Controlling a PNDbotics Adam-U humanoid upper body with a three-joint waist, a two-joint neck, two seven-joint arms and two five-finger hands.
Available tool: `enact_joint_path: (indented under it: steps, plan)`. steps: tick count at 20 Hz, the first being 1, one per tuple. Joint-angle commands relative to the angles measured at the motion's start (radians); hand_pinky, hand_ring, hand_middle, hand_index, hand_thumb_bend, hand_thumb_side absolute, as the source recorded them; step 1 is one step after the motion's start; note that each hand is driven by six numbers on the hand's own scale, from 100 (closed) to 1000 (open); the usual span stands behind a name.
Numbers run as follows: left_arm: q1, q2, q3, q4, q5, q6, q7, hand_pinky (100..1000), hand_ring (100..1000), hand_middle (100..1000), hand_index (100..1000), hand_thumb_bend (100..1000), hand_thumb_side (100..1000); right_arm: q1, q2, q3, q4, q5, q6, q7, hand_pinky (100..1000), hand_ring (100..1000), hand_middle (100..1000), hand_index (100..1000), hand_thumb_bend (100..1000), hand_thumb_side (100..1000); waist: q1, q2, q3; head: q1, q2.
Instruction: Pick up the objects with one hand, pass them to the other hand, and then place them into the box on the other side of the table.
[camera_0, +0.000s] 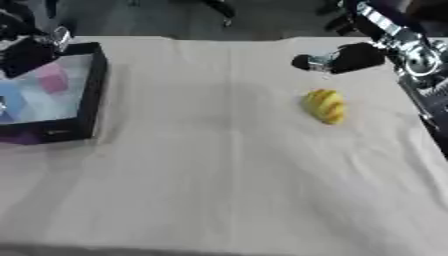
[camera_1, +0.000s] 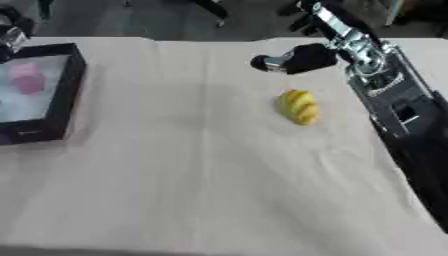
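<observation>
Yellow object lies near right hand; no legible writing.

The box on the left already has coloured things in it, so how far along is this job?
Partly done, it seems. The black box holds a pink block and something blue, and the left hand hangs over it. A yellow object lies on the table, untouched. The right hand hovers just beyond it, holding nothing. Left to do: grasp, hand over, drop in the box.
</observation>
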Motion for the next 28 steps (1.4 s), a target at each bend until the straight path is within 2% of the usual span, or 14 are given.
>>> enact_joint_path:
  steps: [1, 4, 10, 14, 15, 19, 24, 28]
  plan:
    - [0.0, -0.007, 0.003, -0.047, 0.05, -0.036, 0.052, 675, 667, 656, 832, 501, 486, -0.034, -0.049, -0.019, 0.049, 0.031, -0.034, 0.05, 841, 812, 860, 825, 691, 350, -0.013, -0.005, -0.001, -0.012, -0.008]
    - [0.011, -0.033, 0.002, -0.065, 0.095, -0.069, 0.095, 671, 663, 648, 827, 504, 457, -0.051, -0.06, -0.023, 0.11, 0.071, -0.054, 0.094, 842, 817, 859, 825, 684, 349, -0.016, -0.004, -0.001, -0.021, -0.011]
    - [0.04, -0.076, 0.023, -0.074, 0.186, -0.122, 0.182, 666, 658, 644, 822, 493, 480, -0.082, -0.056, -0.04, 0.232, 0.159, -0.074, 0.172, 842, 819, 851, 819, 675, 338, -0.019, -0.003, 0.003, -0.041, -0.017]
    - [0.048, -0.075, 0.02, -0.07, 0.253, -0.149, 0.221, 666, 658, 644, 822, 494, 481, -0.087, -0.043, -0.05, 0.275, 0.201, -0.09, 0.178, 840, 814, 848, 817, 674, 335, -0.019, -0.002, 0.004, -0.047, -0.018]
    - [0.049, -0.073, 0.02, -0.07, 0.271, -0.155, 0.228, 667, 659, 647, 822, 491, 497, -0.086, -0.042, -0.052, 0.28, 0.205, -0.093, 0.178, 835, 798, 815, 806, 676, 324, -0.019, -0.001, 0.005, -0.048, -0.019]
    - [0.053, -0.074, 0.014, -0.07, 0.338, -0.18, 0.249, 666, 658, 648, 822, 468, 549, -0.072, -0.021, -0.051, 0.354, 0.242, -0.072, 0.177, 836, 802, 814, 808, 676, 327, -0.018, 0.001, 0.01, -0.05, -0.021]
    - [0.056, -0.073, 0.007, -0.071, 0.421, -0.206, 0.272, 666, 658, 649, 820, 462, 580, -0.072, 0.004, -0.047, 0.423, 0.28, -0.082, 0.173, 836, 807, 813, 808, 677, 333, -0.018, 0.004, 0.012, -0.059, -0.022]
    - [0.056, -0.074, 0.003, -0.072, 0.449, -0.219, 0.28, 666, 658, 649, 819, 461, 588, -0.071, 0.021, -0.047, 0.46, 0.295, -0.095, 0.171, 835, 807, 811, 805, 677, 333, -0.016, 0.007, 0.015, -0.062, -0.02]
